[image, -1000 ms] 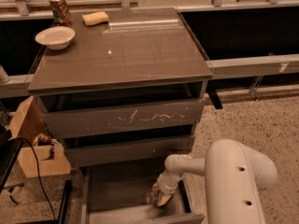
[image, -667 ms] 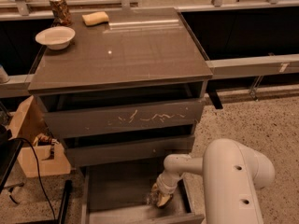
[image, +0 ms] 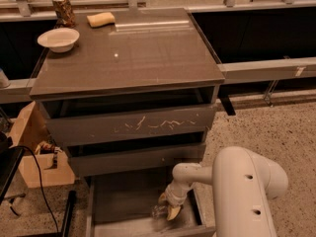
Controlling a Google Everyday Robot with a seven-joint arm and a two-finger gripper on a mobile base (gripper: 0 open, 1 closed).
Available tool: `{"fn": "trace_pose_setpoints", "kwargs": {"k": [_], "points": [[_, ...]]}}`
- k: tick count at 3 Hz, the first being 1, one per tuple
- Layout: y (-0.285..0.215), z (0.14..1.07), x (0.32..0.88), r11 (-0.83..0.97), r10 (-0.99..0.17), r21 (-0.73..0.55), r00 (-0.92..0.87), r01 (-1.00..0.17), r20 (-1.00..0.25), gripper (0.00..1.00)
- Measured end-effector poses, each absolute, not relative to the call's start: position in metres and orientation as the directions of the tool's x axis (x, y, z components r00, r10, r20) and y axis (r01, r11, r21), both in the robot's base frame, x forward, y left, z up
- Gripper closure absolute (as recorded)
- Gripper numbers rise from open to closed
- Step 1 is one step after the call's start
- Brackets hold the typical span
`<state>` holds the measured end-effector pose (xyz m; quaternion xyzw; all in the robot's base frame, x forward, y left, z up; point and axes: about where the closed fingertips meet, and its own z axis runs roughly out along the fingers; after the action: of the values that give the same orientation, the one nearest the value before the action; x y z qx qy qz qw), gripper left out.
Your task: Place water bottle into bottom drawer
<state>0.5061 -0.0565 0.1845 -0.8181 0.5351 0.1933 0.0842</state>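
Grey cabinet (image: pixel 128 58), bottom drawer (image: pixel 123 201) pulled open. A white arm (image: pixel 237 191) reaches in from four o'clock. Its gripper (image: pixel 168 205), low inside, is part open at the water bottle (image: pixel 157 211), which juts toward eight o'clock near the floor.

Speckled terrazzo floor (image: pixel 276 127); grey-brown cabinet (image: pixel 148 53) centre; cardboard box (image: pixel 42 174) left; metal rail (image: pixel 266 69) behind.

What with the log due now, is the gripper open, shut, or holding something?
Gripper: low inside the bottom drawer, right at the water bottle; part open.
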Motion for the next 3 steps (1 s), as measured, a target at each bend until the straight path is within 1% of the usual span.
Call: {"fn": "trace_pose_setpoints", "kwargs": {"k": [1,2,3], "points": [[-0.0560,0.1825,0.5063,-0.415,-0.846,0.075,0.354,-0.907,-0.400,0.53],[-0.0552,0.1785,0.5064,-0.418,-0.850,0.084,0.357,-0.904,-0.388,0.60],[-0.0529,0.1726,0.5093,-0.420,-0.852,0.093,0.357,-0.903,-0.382,0.46]]}}
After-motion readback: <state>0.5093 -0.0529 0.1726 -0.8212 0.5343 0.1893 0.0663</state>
